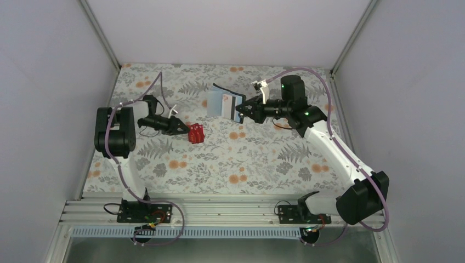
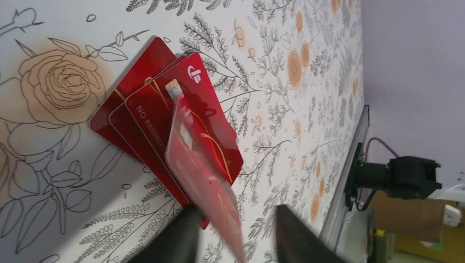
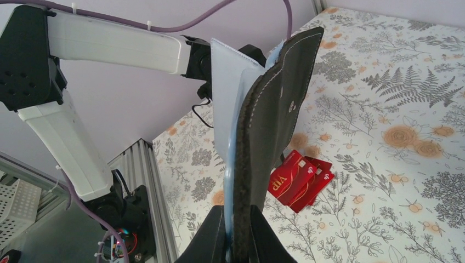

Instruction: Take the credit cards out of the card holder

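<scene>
The credit cards lay fanned on the floral worktop, left of its middle and about halfway between the near and far edges. Three overlapped flat. A fourth card leaned up off them, blurred, its lower end cut off by the frame. That end ran between the fingers of the left pincer, which stood slightly spread with a gap beside the card. Only the blurred fingertips showed, so contact with the card could not be made out.

The right pincer was pressed together on the right edge of the card holder, holding it out sideways and splayed above the far part of the worktop. The holder's black outside hid part of the fan in the right wrist view. Its pale blue pockets were seen edge-on, their contents unreadable.
</scene>
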Controlling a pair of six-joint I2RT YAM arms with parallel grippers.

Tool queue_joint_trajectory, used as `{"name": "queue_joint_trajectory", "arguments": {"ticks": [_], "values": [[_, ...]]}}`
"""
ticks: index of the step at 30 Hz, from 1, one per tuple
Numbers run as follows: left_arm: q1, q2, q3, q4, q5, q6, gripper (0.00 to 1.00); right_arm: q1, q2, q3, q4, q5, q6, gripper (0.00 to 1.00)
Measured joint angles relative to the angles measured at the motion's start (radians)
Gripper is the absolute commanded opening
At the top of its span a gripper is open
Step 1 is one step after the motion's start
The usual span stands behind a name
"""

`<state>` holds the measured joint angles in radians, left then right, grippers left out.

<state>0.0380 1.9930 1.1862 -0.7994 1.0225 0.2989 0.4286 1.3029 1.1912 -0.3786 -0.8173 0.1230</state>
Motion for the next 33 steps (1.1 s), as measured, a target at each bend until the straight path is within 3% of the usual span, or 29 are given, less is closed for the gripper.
{"name": "queue_joint_trajectory", "arguments": {"ticks": [2,7,9,10,18,24,29,33], "values": [[-0.003,-0.006,0.0,0.011,-0.016,-0.013,0.65,0.0,0.0,0.0,0.0,-0.005,0.0,0.04],[-0.001,-0.081,-0.003,0.017,-0.08,-0.017,0.8,0.004,0.005,0.0,0.0,-0.032,-0.003,0.04],[0.012,-0.163,0.002,0.011,-0.084,0.005,0.98,0.005,0.005,0.0,-0.003,-0.05,-0.011,0.04],[0.021,-0.211,0.012,0.004,-0.084,0.024,1.0,0.006,0.005,0.0,-0.003,-0.06,-0.017,0.04],[0.002,-0.568,0.171,-0.107,0.071,0.272,1.0,0.012,0.005,0.0,-0.009,-0.079,-0.038,0.04],[-0.094,-0.612,0.229,-0.182,0.21,0.347,1.0,0.025,0.001,0.0,-0.01,-0.114,-0.044,0.04],[-0.209,-0.595,0.24,-0.135,0.12,0.281,1.0,0.041,-0.024,0.0,-0.011,-0.151,-0.061,0.04],[-0.235,-0.538,0.423,-0.175,0.005,0.271,1.0,0.045,-0.044,0.0,-0.011,-0.135,-0.061,0.04]]}}
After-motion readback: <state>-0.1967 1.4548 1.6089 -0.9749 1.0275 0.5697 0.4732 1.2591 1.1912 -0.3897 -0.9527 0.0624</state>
